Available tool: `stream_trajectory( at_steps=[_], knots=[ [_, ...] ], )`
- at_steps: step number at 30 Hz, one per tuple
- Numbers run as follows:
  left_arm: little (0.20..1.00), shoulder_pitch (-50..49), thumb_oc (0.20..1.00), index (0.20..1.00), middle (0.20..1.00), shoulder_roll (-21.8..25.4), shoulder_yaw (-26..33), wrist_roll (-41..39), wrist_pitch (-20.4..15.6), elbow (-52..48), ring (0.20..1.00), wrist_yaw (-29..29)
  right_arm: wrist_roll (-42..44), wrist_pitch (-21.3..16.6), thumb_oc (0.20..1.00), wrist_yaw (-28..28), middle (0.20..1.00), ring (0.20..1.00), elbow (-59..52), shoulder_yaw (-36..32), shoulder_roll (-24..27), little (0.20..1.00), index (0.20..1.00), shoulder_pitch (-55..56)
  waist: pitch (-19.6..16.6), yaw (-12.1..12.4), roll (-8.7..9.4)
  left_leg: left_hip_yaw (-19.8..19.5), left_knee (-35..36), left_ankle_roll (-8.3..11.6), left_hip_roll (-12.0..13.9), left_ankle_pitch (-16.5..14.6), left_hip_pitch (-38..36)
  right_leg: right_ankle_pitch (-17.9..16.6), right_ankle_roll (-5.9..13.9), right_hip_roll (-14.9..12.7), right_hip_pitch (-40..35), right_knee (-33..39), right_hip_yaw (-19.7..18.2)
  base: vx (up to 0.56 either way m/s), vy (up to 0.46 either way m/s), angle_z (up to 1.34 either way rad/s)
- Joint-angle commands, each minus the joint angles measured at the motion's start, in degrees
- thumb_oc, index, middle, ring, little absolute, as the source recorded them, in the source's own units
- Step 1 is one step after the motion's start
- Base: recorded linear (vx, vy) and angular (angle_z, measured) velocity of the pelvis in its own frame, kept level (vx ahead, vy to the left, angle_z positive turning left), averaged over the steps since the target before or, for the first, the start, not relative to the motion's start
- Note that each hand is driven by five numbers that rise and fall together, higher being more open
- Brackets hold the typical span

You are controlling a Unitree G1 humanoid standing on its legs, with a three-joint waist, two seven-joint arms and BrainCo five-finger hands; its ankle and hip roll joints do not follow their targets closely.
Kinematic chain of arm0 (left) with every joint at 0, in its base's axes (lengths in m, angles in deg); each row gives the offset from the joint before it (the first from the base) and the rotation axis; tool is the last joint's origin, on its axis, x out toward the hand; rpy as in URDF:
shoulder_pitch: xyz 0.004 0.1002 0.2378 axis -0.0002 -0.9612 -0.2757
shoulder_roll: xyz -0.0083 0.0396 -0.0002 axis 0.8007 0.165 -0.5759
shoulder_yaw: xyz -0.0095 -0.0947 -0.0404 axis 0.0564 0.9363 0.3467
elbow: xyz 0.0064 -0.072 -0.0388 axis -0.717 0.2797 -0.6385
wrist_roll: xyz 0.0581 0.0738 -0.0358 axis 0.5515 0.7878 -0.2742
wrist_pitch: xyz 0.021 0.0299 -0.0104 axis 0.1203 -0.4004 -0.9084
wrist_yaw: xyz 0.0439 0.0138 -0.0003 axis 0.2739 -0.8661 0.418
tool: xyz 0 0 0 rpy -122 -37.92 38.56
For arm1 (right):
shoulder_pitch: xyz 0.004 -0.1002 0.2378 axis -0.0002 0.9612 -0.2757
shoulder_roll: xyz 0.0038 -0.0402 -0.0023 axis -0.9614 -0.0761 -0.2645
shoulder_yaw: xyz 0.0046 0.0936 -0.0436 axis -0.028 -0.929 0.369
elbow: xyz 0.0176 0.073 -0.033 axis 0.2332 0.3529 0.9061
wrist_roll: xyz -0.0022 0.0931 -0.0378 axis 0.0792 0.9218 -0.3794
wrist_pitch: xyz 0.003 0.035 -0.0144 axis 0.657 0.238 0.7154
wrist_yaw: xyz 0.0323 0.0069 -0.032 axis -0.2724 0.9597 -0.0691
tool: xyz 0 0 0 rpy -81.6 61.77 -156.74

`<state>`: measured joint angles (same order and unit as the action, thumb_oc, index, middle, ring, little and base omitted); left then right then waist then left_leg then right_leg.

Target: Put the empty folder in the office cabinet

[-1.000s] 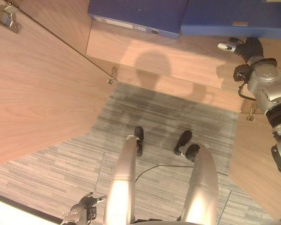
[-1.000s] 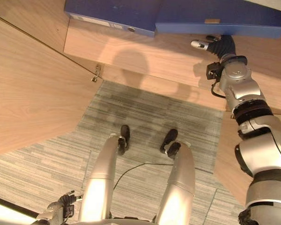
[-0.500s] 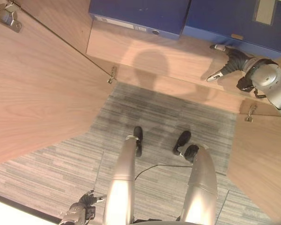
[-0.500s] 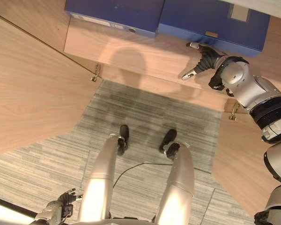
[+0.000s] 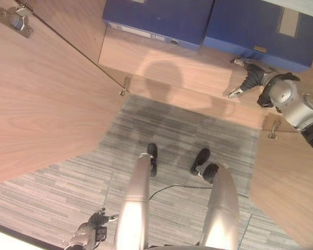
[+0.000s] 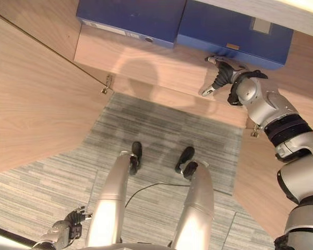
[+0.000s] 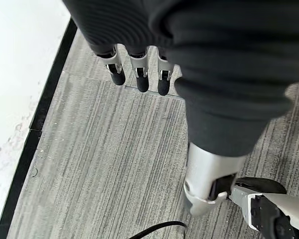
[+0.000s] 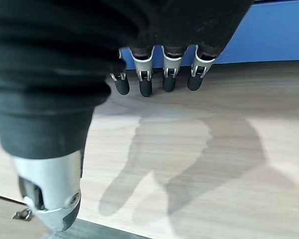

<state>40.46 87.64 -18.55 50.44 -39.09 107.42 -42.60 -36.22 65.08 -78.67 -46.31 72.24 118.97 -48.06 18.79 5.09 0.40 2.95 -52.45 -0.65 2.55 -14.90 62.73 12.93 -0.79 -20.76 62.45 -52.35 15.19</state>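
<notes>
Right robot hand (image 6: pixel 223 76) sits at the upper right of the frame, over the bare wooden shelf (image 6: pixel 146 62) of the office cabinet, and it's empty: fingers (image 8: pixel 164 74) straight and relaxed, thumb spread apart, nothing between them. The task's folder (image 6: pixel 235 35) lies flat on that shelf just beside the fingertips, toward the top of the frame, a blue slab with its long axis running across the picture, left to right. In the right wrist view there's a strip of bare wood between the dark tips and the blue front edge, so near, not touching. A second blue folder (image 6: pixel 130 18) lies beside it at the upper centre, edge close to edge.

So the right robot hand is the near one by far. The arm reaches in from the right side, palm facing down to the shelf, fingers pointing left along the folder's long side.

The left robot hand (image 5: pixel 92 233) hangs low at the bottom left of the frame over the grey carpet (image 5: pixel 177 130), fingers loose, holding nothing, well apart from the cabinet. The open door (image 5: pixel 41 94) spreads across the left.

My read: folder's in, released.
</notes>
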Motion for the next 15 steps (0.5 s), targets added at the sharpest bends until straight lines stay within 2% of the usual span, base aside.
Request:
stream_trajectory(
  at_steps=[1, 4, 6, 8, 9, 10, 13, 15],
  knots=[
    [1.000, -3.7, 1.000, 1.000, 1.000, 2.3, -2.5, -2.0, 0.2, 0.0, 1.000, -2.3, -1.5, 4.6, 1.000, 3.9, 1.000, 1.000, 14.1, 4.1, -2.7, 1.000, 1.000, -4.0, 2.1, 1.7, -3.57, -0.3, 5.2, 0.37, 1.5, 1.7, 0.8, 1.7, 1.93, -1.4, -2.7, 1.7, -1.6, -0.02, 0.026, -0.05],
    [1.000, -4.0, 1.000, 1.000, 1.000, 2.5, -3.0, -2.9, 0.3, -1.2, 1.000, -2.6, -1.3, 5.2, 1.000, 3.1, 1.000, 1.000, 14.9, 4.7, -4.2, 1.000, 1.000, -5.0, 2.1, 1.7, -3.79, -0.3, 4.6, 0.22, 1.3, 1.4, 1.1, 1.9, 1.71, -1.5, -2.4, 1.2, -1.8, 0.00, 0.010, -0.09],
    [1.000, -4.6, 1.000, 1.000, 1.000, 2.6, -3.8, -3.3, 0.6, -1.8, 1.000, -2.2, 0.4, 5.2, 1.000, 1.4, 1.000, 1.000, 15.3, 5.1, -4.8, 1.000, 1.000, -5.0, 1.9, 1.9, -3.94, -0.3, 4.2, 0.10, 1.1, 1.3, 1.5, 2.2, 1.53, -1.5, -2.1, 0.7, -1.9, 0.00, -0.002, -0.02],
    [1.000, -5.5, 1.000, 1.000, 1.000, 3.4, -4.6, -3.2, 1.0, -3.2, 1.000, -1.1, 3.4, 5.6, 1.000, -3.0, 1.000, 1.000, 15.4, 6.8, -5.1, 1.000, 1.000, -4.4, 1.8, 2.3, -4.19, -0.5, 3.5, 0.10, 0.8, 1.1, 2.1, 2.7, 1.21, -1.7, -1.6, -0.2, -2.1, 0.00, 0.000, 0.00],
    [1.000, -5.6, 1.000, 1.000, 1.000, 3.4, -4.6, -3.2, 1.0, -3.2, 1.000, -1.1, 3.4, 5.5, 1.000, -3.0, 1.000, 1.000, 15.5, 6.9, -5.1, 1.000, 1.000, -4.5, 1.7, 2.3, -4.21, -0.5, 3.4, 0.10, 0.8, 1.1, 2.1, 2.7, 1.21, -1.7, -1.6, -0.2, -2.1, -0.01, -0.014, 0.04],
    [1.000, -6.0, 1.000, 1.000, 1.000, 3.8, -5.4, -3.8, 1.1, -3.9, 1.000, -0.3, 3.2, 5.4, 1.000, -6.0, 1.000, 1.000, 18.7, 10.6, -5.0, 1.000, 1.000, -6.5, 1.6, 2.9, -4.20, -0.6, 2.9, 0.18, 0.8, 1.1, 2.6, 2.8, 1.09, -1.8, -1.1, -0.7, -2.3, -0.01, -0.004, 0.04],
    [1.000, -6.8, 1.000, 1.000, 1.000, 3.8, -5.2, -4.6, 1.2, -5.4, 1.000, -0.3, 2.0, 5.1, 1.000, -7.2, 1.000, 1.000, 15.5, 13.8, -3.8, 1.000, 1.000, -7.9, 1.6, 2.9, -4.14, -0.5, 2.5, 0.22, 0.9, 1.0, 2.9, 2.8, 1.06, -1.8, -0.8, -1.0, -2.5, -0.01, 0.008, 0.02],
    [1.000, -7.7, 1.000, 1.000, 1.000, 3.3, -3.6, -4.2, 1.9, -6.2, 1.000, -0.2, 0.1, 5.1, 1.000, -11.2, 1.000, 1.000, -2.0, 15.2, 0.0, 1.000, 1.000, -5.0, 2.0, 1.8, -3.48, -0.4, 2.0, 0.20, 1.1, 0.7, 3.1, 3.0, 0.92, -1.7, -0.6, -1.4, -2.5, 0.00, 0.011, 0.04]
  ],
)
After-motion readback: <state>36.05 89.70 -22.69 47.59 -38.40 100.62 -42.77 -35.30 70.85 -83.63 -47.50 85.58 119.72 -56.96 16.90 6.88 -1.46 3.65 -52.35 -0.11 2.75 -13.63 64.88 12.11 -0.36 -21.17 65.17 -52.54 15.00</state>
